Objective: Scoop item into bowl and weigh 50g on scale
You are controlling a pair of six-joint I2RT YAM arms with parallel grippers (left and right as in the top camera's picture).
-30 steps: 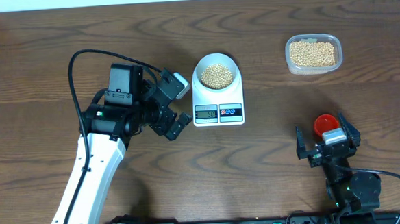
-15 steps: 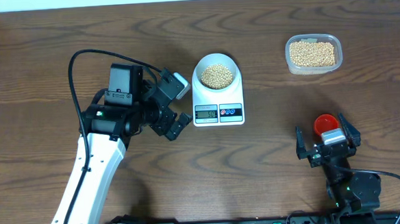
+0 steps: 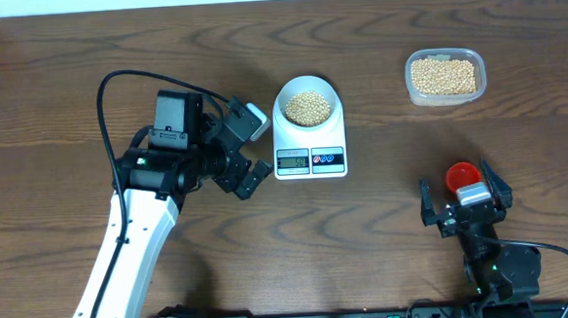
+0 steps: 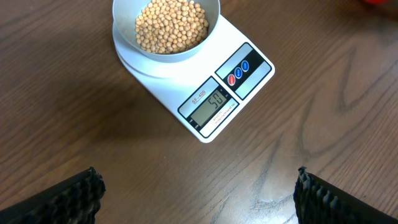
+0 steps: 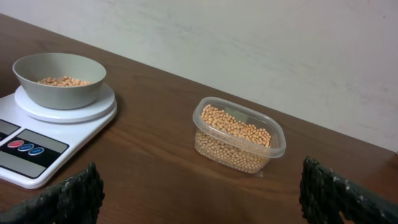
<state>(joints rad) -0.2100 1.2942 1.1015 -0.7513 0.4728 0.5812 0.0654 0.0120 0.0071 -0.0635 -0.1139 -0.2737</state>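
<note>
The task looks done: the bowl (image 4: 123,18) of beans (image 4: 171,25) sits on the scale (image 4: 208,78), its display (image 4: 214,102) reads 50, and the left gripper (image 4: 199,205) and right gripper (image 5: 202,199) are spread and empty.

We see a dark brown wooden tabletop (image 3: 64,54) with wavy grain that fills the overhead view. Well ahead of the right fingers (image 5: 68,199), its far edge meets a plain off-white wall (image 5: 280,43), faintly mottled. The light is soft and even, and the wood between the left fingers (image 4: 68,199) shows a dull sheen.
</note>
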